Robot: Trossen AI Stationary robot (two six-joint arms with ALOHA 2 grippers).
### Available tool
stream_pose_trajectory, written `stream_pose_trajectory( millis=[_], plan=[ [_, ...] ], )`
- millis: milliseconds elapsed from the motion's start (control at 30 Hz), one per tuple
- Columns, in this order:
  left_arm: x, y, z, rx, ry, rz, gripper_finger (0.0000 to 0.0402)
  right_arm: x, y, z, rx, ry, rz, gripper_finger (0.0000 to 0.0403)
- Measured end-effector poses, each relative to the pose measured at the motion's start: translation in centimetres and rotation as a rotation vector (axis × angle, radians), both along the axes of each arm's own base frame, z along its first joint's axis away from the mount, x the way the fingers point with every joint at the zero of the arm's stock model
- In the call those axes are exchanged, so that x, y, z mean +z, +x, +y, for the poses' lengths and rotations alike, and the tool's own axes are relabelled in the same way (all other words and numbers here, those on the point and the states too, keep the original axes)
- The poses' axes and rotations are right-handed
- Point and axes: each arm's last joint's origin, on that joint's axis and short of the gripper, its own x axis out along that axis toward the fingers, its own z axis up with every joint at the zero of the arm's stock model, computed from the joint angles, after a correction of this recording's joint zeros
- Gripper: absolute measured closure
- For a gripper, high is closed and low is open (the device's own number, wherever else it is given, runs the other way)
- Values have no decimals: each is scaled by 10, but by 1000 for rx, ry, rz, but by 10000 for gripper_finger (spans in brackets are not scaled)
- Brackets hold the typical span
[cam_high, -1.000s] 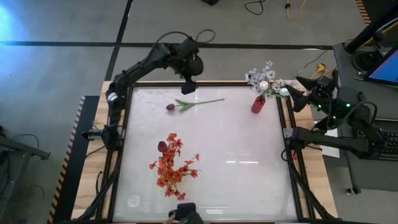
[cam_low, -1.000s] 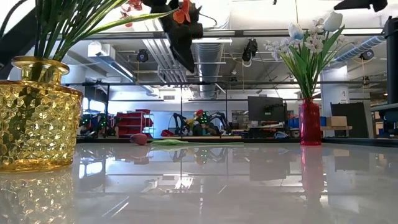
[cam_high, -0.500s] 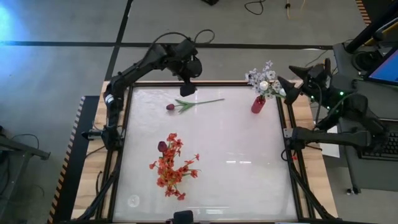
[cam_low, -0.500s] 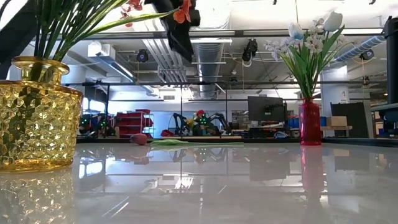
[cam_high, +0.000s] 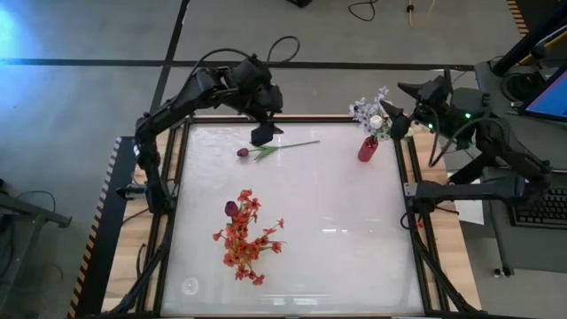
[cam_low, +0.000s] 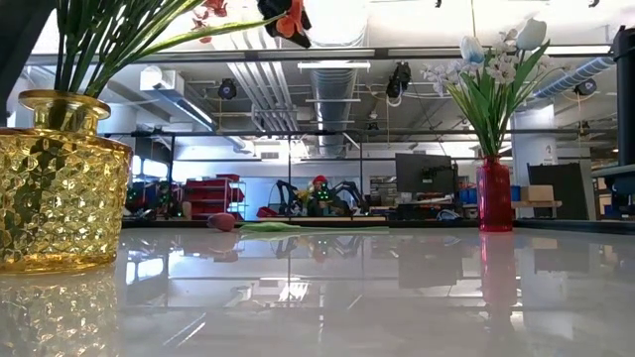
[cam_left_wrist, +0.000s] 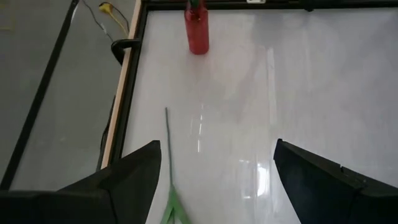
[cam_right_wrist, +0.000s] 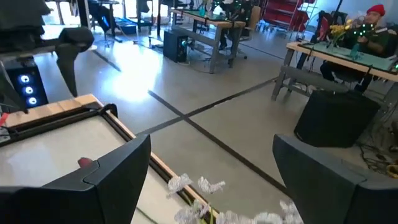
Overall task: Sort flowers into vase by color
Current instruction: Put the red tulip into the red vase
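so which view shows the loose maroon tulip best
The high view: the single dark maroon tulip bud with its green stem lies whole on the white table. The low view shows it small and edge-on; the left wrist view shows only stem; the right wrist view a red speck.

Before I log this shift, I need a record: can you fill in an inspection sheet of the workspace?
Surface: white table, glossy.
Job's things: loose maroon tulip lying near the far edge; red-orange bunch in yellow vase; white flowers in red vase.
Clutter: nothing seen.
Grippers: left tool open above the tulip's stem; right tool open beside the white flowers.
Cables: loops on the floor beyond the table.
Surroundings: workshop, desks, monitor.
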Motion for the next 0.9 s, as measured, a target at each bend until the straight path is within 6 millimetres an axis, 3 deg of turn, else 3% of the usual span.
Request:
stream_pose_trajectory(
  millis=[300,667,900],
  plan=[
    [-8,-15,-7,30,-22,-13,106,11,19,-7,49,-43,60,74],
    [-3,-67,-29,163,-13,-214,106,7,53,-18,75,-42,164,74],
    [-7,-98,-42,208,-40,-317,106,8,78,-15,128,-42,191,74]
  ],
)
